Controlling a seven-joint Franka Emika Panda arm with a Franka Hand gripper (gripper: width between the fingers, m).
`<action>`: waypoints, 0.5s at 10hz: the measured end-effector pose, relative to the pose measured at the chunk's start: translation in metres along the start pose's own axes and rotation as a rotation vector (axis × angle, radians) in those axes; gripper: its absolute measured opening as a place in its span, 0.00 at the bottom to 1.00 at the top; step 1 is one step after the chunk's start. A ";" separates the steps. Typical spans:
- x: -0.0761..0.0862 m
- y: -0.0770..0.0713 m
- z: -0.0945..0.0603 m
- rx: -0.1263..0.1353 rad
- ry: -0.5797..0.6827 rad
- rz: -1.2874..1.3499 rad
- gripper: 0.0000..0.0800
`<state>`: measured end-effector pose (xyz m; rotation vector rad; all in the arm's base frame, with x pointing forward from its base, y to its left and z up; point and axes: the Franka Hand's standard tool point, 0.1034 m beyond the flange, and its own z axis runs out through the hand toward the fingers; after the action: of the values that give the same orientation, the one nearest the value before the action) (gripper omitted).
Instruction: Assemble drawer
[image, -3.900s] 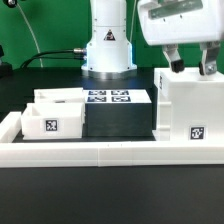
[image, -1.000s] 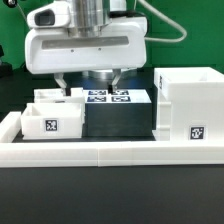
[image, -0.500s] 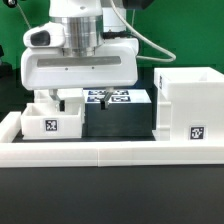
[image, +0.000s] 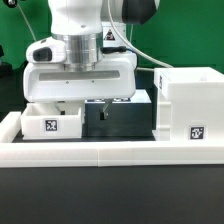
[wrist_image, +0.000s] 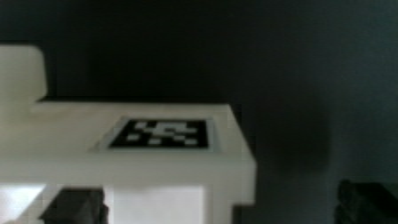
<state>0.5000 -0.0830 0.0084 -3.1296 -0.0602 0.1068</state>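
The drawer's large white housing (image: 190, 105) stands at the exterior view's right, with a tag on its front. A small white tray (image: 50, 125) with a tag sits at the left; the second tray behind it is mostly hidden by the arm. My gripper (image: 83, 108) is open and low, at the front tray's right wall, with one finger (image: 103, 110) over the dark gap beside it. In the wrist view a white tray part with a tag (wrist_image: 169, 133) lies between my spread fingers (wrist_image: 71, 205), and my gripper (wrist_image: 217, 205) holds nothing.
The long low white border wall (image: 110, 152) runs along the front. The marker board (image: 135, 100) lies on the dark surface between the trays and the housing, partly covered by my gripper. A green backdrop stands behind.
My gripper has moved from above the housing leftward and has come down over the front tray's right wall, now covering most of the marker board and the rear tray. The parts have not moved.
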 end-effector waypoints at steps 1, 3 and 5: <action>0.000 0.000 0.000 0.000 0.000 0.000 0.81; 0.000 0.000 0.000 0.000 0.000 0.000 0.81; -0.001 0.001 0.000 0.000 0.000 -0.002 0.81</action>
<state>0.4995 -0.0841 0.0083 -3.1294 -0.0631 0.1069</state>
